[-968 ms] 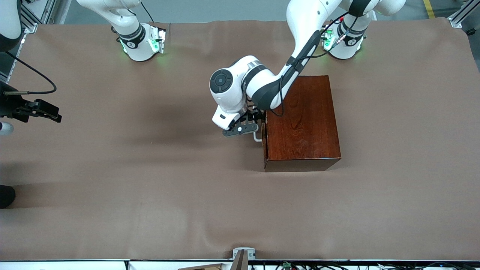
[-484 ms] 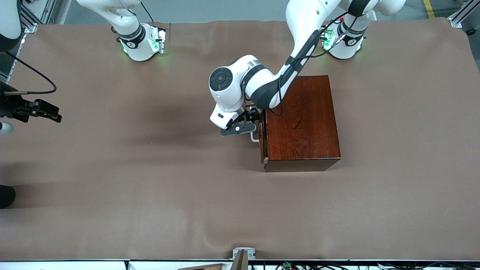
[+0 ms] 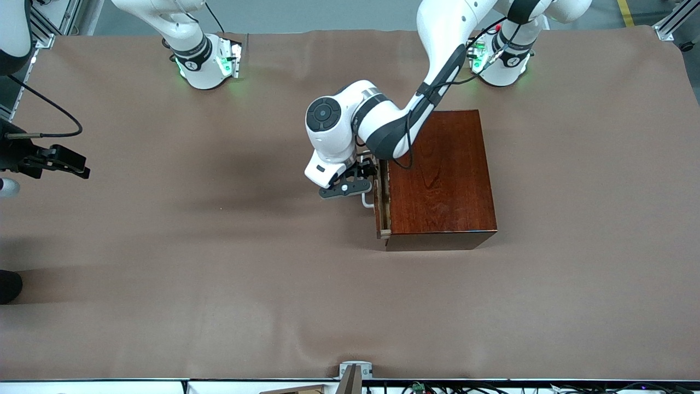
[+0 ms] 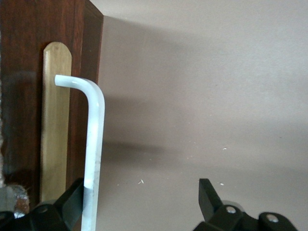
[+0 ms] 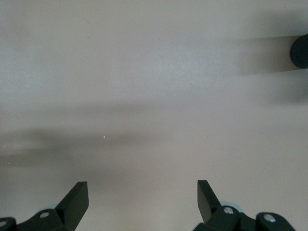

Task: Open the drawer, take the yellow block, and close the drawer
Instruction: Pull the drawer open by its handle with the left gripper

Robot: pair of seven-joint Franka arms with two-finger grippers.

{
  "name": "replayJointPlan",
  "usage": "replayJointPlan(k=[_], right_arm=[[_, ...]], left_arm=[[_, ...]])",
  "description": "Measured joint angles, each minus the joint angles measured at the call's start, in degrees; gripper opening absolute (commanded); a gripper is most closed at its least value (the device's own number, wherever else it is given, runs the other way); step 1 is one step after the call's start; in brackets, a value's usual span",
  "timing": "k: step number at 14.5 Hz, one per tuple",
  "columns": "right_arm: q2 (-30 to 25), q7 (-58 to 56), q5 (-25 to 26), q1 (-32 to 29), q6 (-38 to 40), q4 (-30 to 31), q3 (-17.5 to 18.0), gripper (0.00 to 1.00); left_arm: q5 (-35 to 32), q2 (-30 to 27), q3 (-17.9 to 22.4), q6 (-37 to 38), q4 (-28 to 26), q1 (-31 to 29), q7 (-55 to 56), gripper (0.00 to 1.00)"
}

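Drawer (image 3: 381, 205): slid further out vs. a sec ago; opening underway. Left gripper (image 3: 365, 186): fingers spread, one hooked on handle (image 4: 94, 144). Right gripper (image 5: 139, 204): unclenched, waited at table edge.

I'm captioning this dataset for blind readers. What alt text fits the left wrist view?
The left gripper is open, one finger behind the white handle of the drawer, the other out over the brown tablecloth. The handle stands off a pale wood strip on the dark reddish-brown drawer front.
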State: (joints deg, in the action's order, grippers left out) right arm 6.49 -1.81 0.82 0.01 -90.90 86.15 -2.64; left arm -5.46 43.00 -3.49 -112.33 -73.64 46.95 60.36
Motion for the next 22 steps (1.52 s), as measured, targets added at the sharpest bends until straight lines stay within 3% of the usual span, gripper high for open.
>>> replayJointPlan(k=[22], right_arm=[[0.0,0.0,0.0,0.0,0.0,0.0,0.0,1.00]], left_arm=[[0.2,-0.7,-0.1,-8.5,-2.1,1.2,3.0,1.00]])
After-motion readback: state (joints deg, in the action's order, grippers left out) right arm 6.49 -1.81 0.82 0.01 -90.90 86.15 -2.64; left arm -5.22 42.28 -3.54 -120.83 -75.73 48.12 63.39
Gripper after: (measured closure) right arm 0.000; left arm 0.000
